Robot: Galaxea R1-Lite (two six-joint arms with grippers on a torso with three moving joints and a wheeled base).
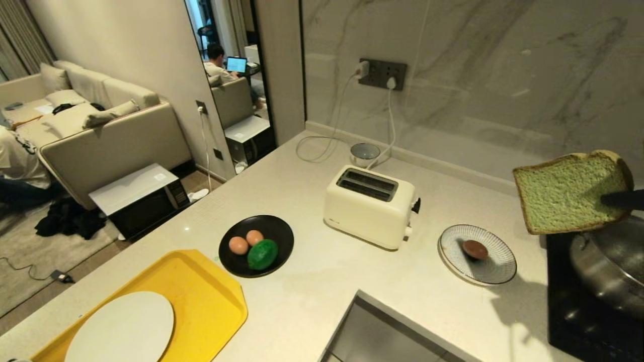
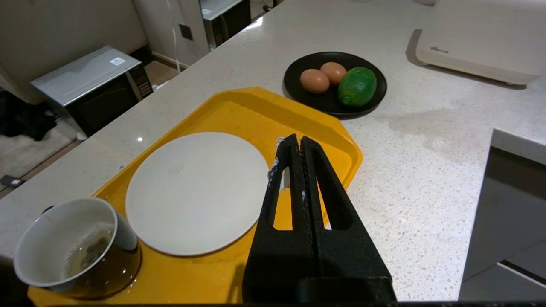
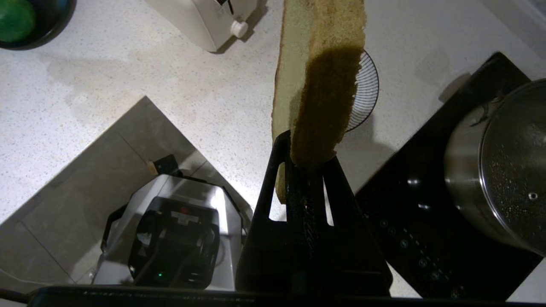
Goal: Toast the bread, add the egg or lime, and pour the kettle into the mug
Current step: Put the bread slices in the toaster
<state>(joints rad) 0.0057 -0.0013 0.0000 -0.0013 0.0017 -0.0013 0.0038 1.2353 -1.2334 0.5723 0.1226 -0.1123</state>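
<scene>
Right wrist view: bread (image 3: pixel 326 85) edge-on, pinched between closed right gripper (image 3: pixel 305 157) fingers (image 3: pixel 277 170).

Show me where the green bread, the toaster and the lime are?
bread (image 1: pixel 563 198), head view, middle of the slice's green face.
toaster (image 1: pixel 367 213), head view, its cream front wall below the slots.
lime (image 2: pixel 357 86), left wrist view, middle of its bumpy skin.

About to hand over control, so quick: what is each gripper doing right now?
Left gripper: shut, empty, above the yellow tray.
Right gripper: shut on the bread, held in the air to the right of the toaster.
</scene>
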